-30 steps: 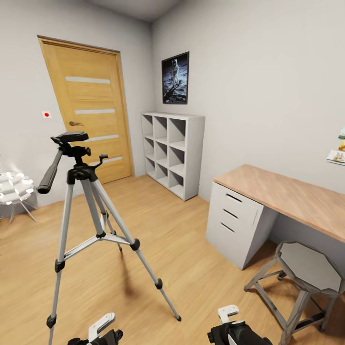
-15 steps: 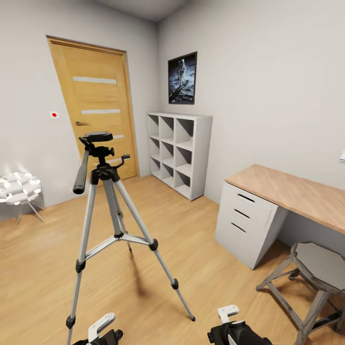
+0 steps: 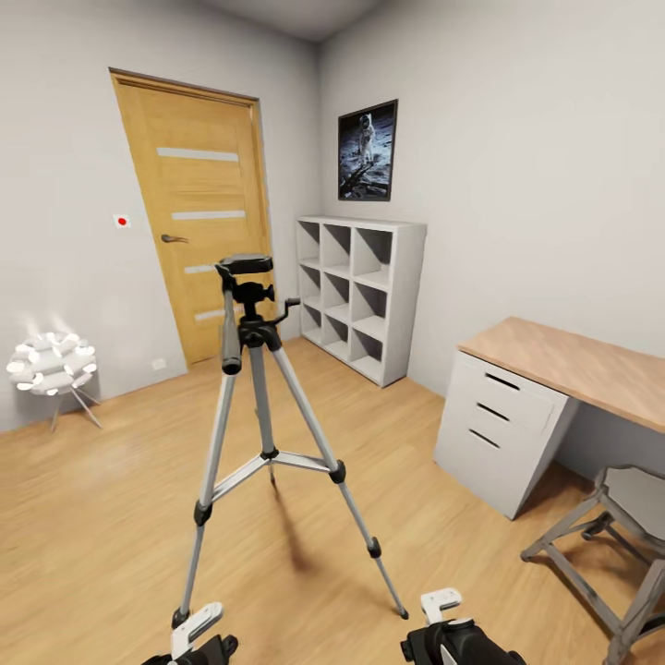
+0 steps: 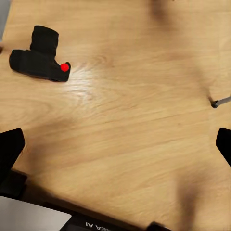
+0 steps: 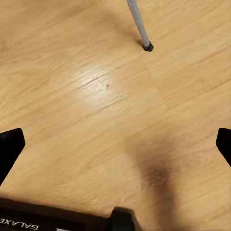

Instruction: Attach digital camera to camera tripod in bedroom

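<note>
Down on the plank floor [image 4: 125, 120] lies the digital camera [image 4: 39, 60], on its side with the red button showing, its long axis running roughly along the boards. It sits ahead of the left gripper [image 4: 115, 149], whose fingers are spread wide and empty. The right gripper [image 5: 115, 144], also spread and empty, faces a foot of the camera tripod [image 3: 254, 406], so the left arm looks nearer.

Both grippers — left [image 3: 197, 637], right [image 3: 448, 628] — hang low, fingers spread, empty.
</note>
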